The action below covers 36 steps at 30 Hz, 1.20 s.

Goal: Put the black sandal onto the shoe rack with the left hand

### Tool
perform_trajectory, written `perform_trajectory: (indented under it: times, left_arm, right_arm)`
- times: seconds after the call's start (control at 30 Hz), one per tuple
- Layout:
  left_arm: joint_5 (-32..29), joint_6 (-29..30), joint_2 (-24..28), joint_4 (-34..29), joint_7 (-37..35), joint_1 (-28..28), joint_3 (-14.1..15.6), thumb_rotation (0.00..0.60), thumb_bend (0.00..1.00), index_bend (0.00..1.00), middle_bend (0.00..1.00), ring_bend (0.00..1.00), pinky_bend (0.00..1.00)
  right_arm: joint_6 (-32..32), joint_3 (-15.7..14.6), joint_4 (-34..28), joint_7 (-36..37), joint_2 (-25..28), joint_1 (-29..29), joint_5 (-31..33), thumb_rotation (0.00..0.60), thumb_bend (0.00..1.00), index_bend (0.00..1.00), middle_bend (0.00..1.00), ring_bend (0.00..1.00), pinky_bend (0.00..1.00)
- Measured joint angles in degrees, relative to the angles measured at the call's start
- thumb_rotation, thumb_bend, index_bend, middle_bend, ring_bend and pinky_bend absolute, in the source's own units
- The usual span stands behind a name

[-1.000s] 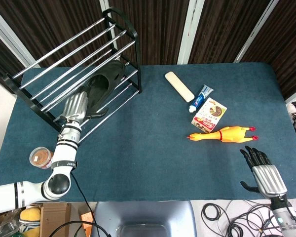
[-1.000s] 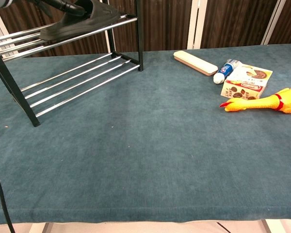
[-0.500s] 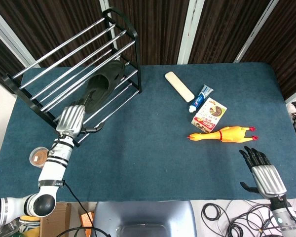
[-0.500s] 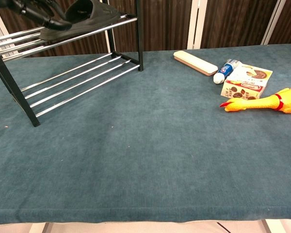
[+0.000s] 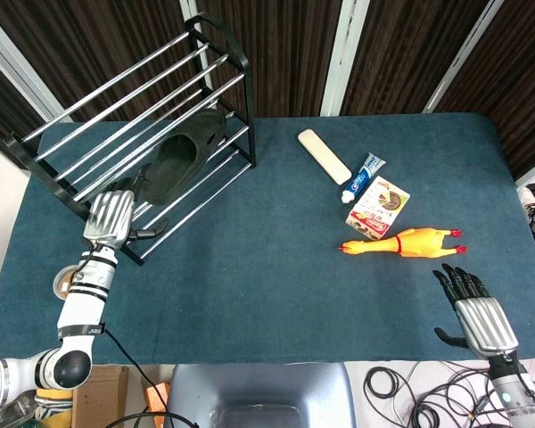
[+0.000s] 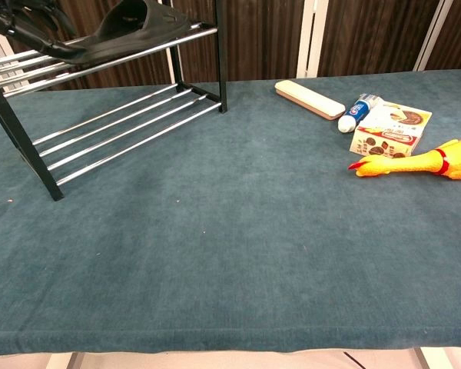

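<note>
Sandal: black sandal [image 5: 178, 160] lies on the upper rails of the shoe rack [image 5: 216, 62], upper left of the head view, its long axis running along the bars; in the chest view it sits at the top left, resting on the upper tier.
Left robot hand: left robot hand [image 5: 110, 217] at the left of the head view, over the lower left corner of the rack, just beside the sandal's near end; released, grasping nothing, fingers dark and pointing toward the rack.
Right robot hand: right robot hand [image 5: 475, 308] at the lower right of the head view, above the bench, just inside its near edge; released, fingers spread and holding nothing.
Bench: blue-covered bench [image 5: 276, 267] carries the rack at its upper left.
Other things: rubber chicken [image 5: 401, 242], a small printed box [image 5: 378, 207], a blue-and-white tube [image 5: 364, 176] and a cream-coloured bar [image 5: 324, 156] lie in the right half of the frame, well apart from the rack.
</note>
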Motion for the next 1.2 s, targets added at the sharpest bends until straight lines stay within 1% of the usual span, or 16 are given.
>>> perform_trajectory:
  times: [0.17, 0.27, 0.37, 0.6, 0.83, 1.2]
  left_arm:
    - [-2.6, 0.0, 0.5, 1.0, 1.8, 0.3, 0.5, 0.437, 0.26, 0.08, 0.31, 0.25, 0.28]
    - [-4.8, 0.0, 0.7, 1.5, 3.8, 0.2, 0.9, 0.436, 0.26, 0.08, 0.31, 0.25, 0.28]
    - [-5.5, -0.1, 0.6, 2.0, 4.8, 0.0, 1.3, 0.434, 0.26, 0.08, 0.32, 0.25, 0.29]
    - [-5.0, -0.5, 0.2, 1.4, 4.8, -0.3, 1.4, 0.435, 0.26, 0.08, 0.33, 0.27, 0.29]
    - [-2.5, -0.7, -0.8, 0.2, 2.2, -0.3, 0.7, 0.472, 0.27, 0.08, 0.34, 0.28, 0.29]
    - [-0.4, -1.1, -3.1, 0.3, -0.9, -1.0, -0.7, 0.505, 0.27, 0.09, 0.35, 0.29, 0.3]
  right_arm:
    - [0.0, -0.1, 0.0, -0.2, -0.1, 0.0, -0.1, 0.6, 0.13, 0.0, 0.0, 0.0, 0.12]
    - [-0.1, -0.1, 0.0, -0.3, -0.1, 0.0, 0.0, 0.6, 0.13, 0.0, 0.0, 0.0, 0.12]
    - [-0.4, 0.0, 0.0, -0.5, -0.2, 0.1, 0.2, 0.6, 0.13, 0.0, 0.0, 0.0, 0.12]
    - [-0.5, 0.0, 0.0, -0.6, -0.2, 0.2, 0.3, 0.6, 0.13, 0.0, 0.0, 0.0, 0.12]
    - [-0.4, 0.0, -0.1, -0.4, -0.1, 0.2, 0.3, 0.6, 0.13, 0.0, 0.0, 0.0, 0.12]
    - [-0.3, 0.0, 0.0, -0.2, 0.0, 0.1, 0.2, 0.6, 0.13, 0.0, 0.0, 0.0, 0.13]
